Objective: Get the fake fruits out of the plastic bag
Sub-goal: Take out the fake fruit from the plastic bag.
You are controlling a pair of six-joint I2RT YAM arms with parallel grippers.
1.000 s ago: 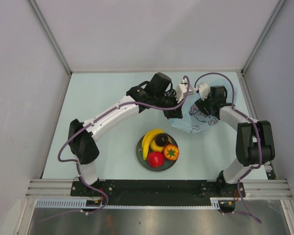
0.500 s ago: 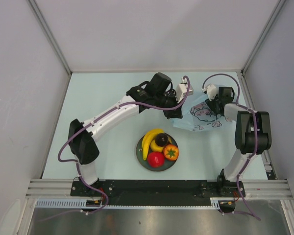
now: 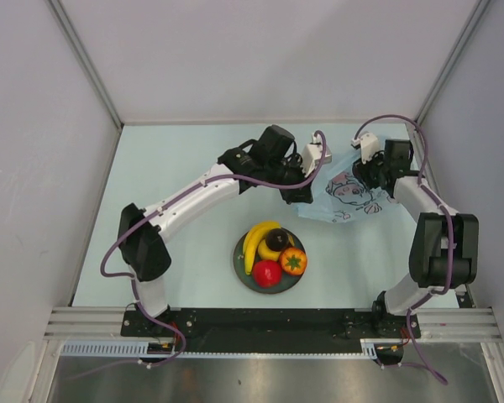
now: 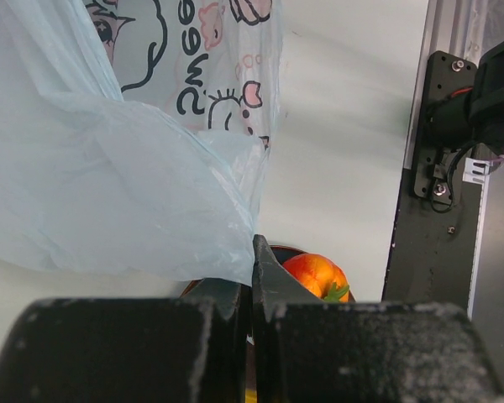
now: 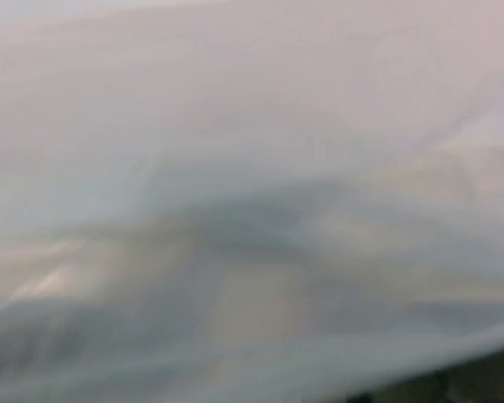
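Top external: your left gripper [image 3: 300, 194] is pinched shut on the plastic bag [image 3: 349, 198], which stretches rightward to the right gripper [image 3: 363, 174], grip unreadable; fake fruits [image 3: 271, 252] sit on the plate [image 3: 270, 290].

Top view: even, diffuse overhead light, sharp throughout. Arm shadows on the counter [image 3: 176, 168] are soft and short.
Left wrist view: bright. The plastic bag [image 4: 109, 168] is in focus; the arm's own fingers [image 4: 269, 281], close to the lens, are dark and grainy.
Right wrist view: wholly blurred, a pale grey-blue haze.
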